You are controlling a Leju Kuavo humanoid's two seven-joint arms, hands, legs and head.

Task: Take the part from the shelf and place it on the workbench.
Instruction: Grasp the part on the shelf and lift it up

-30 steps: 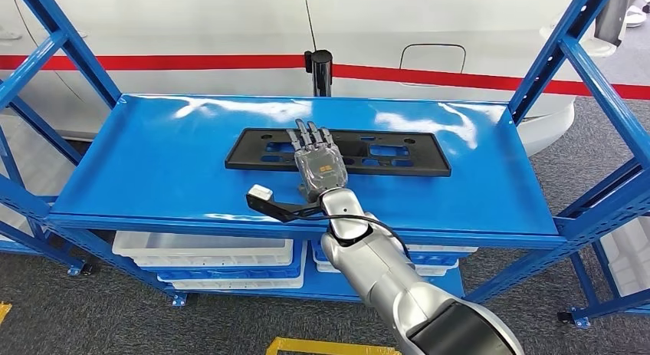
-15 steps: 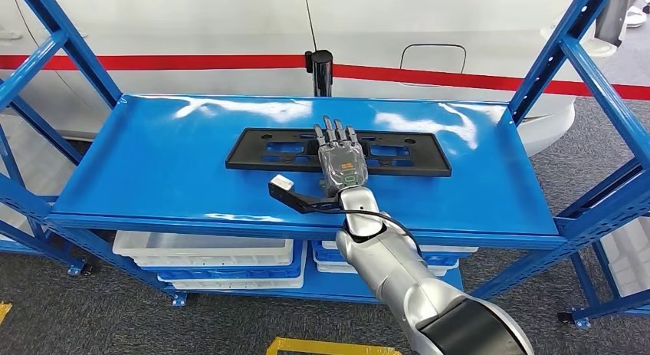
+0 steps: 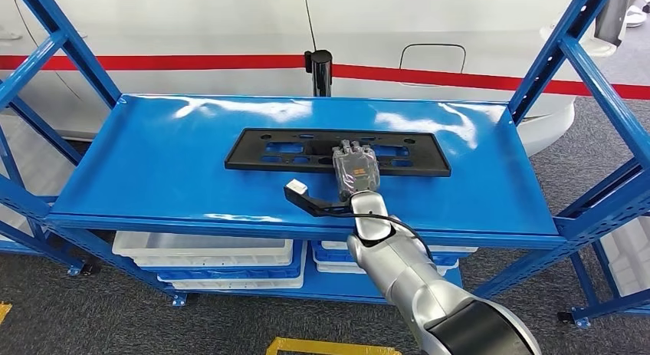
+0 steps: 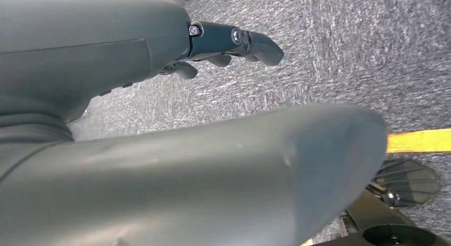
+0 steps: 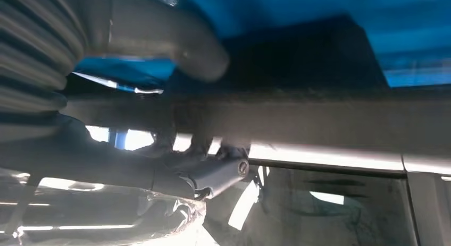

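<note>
The part, a long black plastic plate (image 3: 283,150) with cut-outs, lies flat on the blue shelf (image 3: 153,163) toward its back middle. My right hand (image 3: 355,171) sits on the plate's near edge, right of its middle, fingers curled down onto it. In the right wrist view the plate's dark edge (image 5: 319,116) runs between the thick thumb (image 5: 159,39) and the darker fingers (image 5: 213,174), so the hand grips it. My left hand (image 4: 234,39) hangs over grey carpet, fingers apart and holding nothing.
Blue slanted uprights (image 3: 582,71) frame both ends of the shelf. White bins (image 3: 203,251) sit on the level below. A black post (image 3: 320,71) with a red barrier belt and a white car body stand behind. A yellow line (image 4: 417,141) marks the floor.
My right hand has slid rightward along the plate, and its outstretched fingers have curled down over the near edge. The plate has not moved.
</note>
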